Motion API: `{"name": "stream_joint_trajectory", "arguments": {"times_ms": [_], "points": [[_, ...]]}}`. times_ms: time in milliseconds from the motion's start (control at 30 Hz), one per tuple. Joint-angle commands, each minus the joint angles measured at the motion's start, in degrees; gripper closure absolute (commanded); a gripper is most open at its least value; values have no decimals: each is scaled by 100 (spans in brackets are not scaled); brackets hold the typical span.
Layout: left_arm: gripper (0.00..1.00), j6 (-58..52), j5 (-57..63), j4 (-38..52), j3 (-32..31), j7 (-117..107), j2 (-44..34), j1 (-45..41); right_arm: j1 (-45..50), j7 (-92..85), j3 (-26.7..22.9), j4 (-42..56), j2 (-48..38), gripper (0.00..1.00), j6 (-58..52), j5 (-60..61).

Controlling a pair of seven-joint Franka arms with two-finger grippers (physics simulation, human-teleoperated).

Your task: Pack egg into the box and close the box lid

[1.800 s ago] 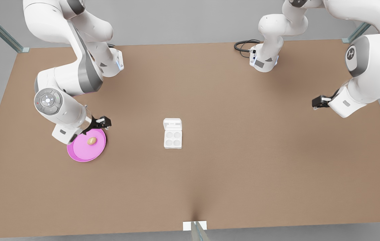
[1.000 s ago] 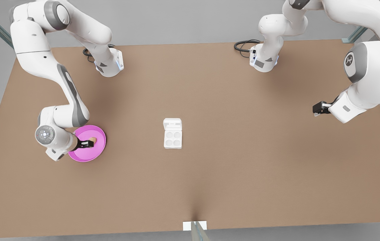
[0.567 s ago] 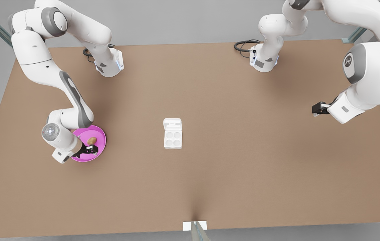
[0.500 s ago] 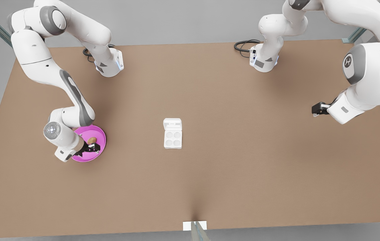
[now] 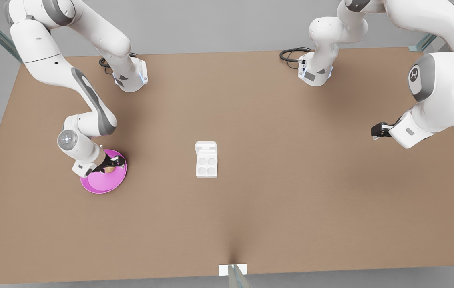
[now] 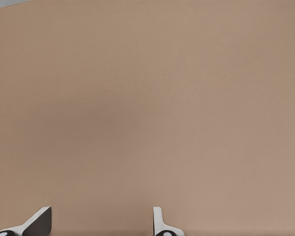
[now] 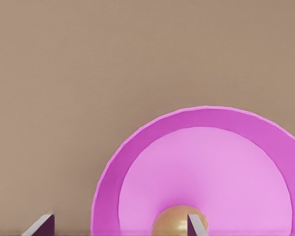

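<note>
Tan-brown egg [image 7: 179, 220] is on pink plate [image 5: 103, 185] at one fingertip of right gripper [image 5: 111, 164], fingers spread. Left gripper [image 5: 376, 131] is held parted over bare table [image 5: 291, 180]; box [image 5: 206, 164] open.

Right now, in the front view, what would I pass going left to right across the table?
Pink plate with the right tool over the egg → open white box → left tool, waiting apart.

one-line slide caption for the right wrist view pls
Right gripper, fingers open, straddles the pink plate's rim, with the egg beside one fingertip.
</note>
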Motion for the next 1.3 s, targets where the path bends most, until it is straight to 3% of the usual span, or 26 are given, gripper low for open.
{"name": "stream_joint_trajectory", "arguments": {"times_ms": [0, 800, 1267], "points": [[0, -7, 3, 2, 1, 9, -7, 0, -11, 203, 0, -11, 2, 0, 34, 10], [0, -25, 3, -25, -8, 0, -15, -79, -416, 283, -149, 147, 890, 0, 394, -790], [0, -25, 3, -42, -8, 0, -15, -79, -556, 406, -281, 50, 916, 0, 420, -1019]]}}
